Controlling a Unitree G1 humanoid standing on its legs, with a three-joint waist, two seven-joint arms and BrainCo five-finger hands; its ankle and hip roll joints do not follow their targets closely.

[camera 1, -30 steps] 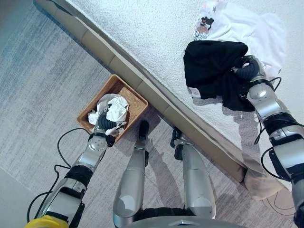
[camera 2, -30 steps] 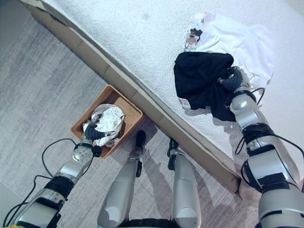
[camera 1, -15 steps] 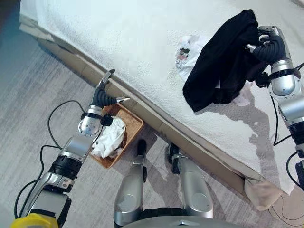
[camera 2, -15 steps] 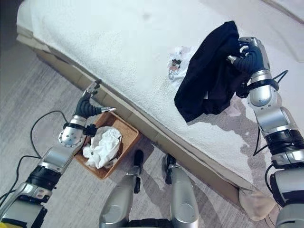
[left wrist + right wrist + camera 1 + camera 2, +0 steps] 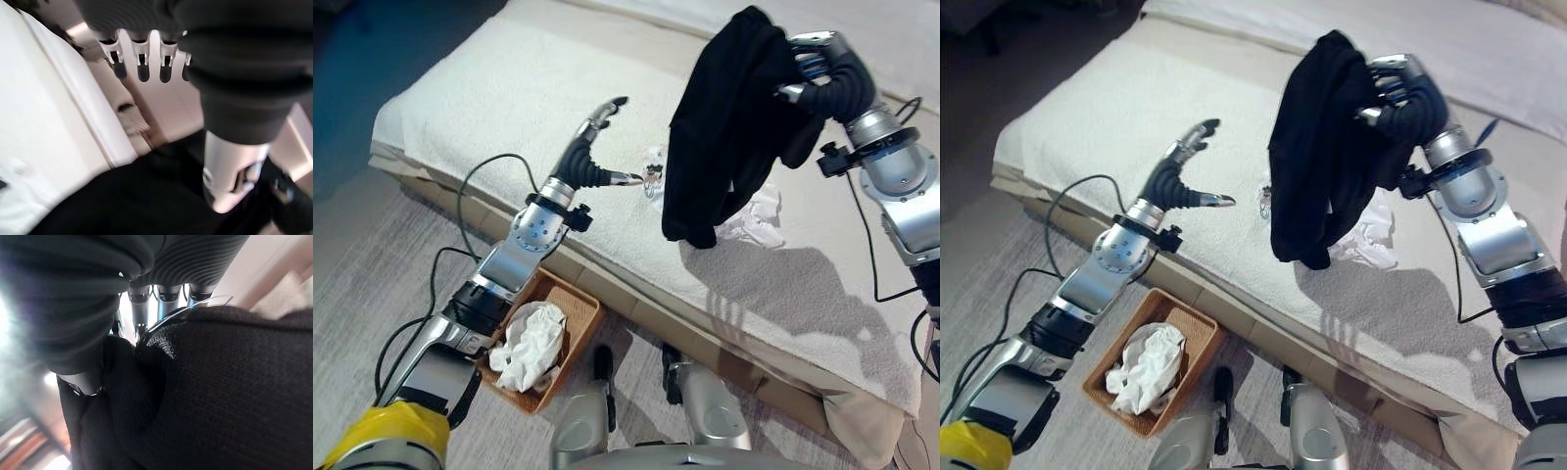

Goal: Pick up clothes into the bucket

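Observation:
A black garment (image 5: 729,127) hangs in the air over the white bed (image 5: 499,88), with my right hand (image 5: 818,73) shut on its upper part. In the right wrist view the black cloth (image 5: 220,396) lies between the curled fingers (image 5: 159,296) and thumb. My left hand (image 5: 592,157) is raised over the bed's near edge, open, thumb out toward the garment, holding nothing. A white printed garment (image 5: 749,211) lies on the bed, partly behind the black one. The wicker basket (image 5: 576,328) stands on the floor against the bed base, with white clothes (image 5: 529,345) in it.
The bed's padded base (image 5: 744,352) runs along the floor between me and the mattress. Grey carpet (image 5: 372,264) lies to the left of the basket. The pale bed cover hangs in folds at the bed's lower right corner.
My right hand has lifted the black garment higher off the bed. My left hand has risen from the basket to above the bed edge. The camera has tilted up.

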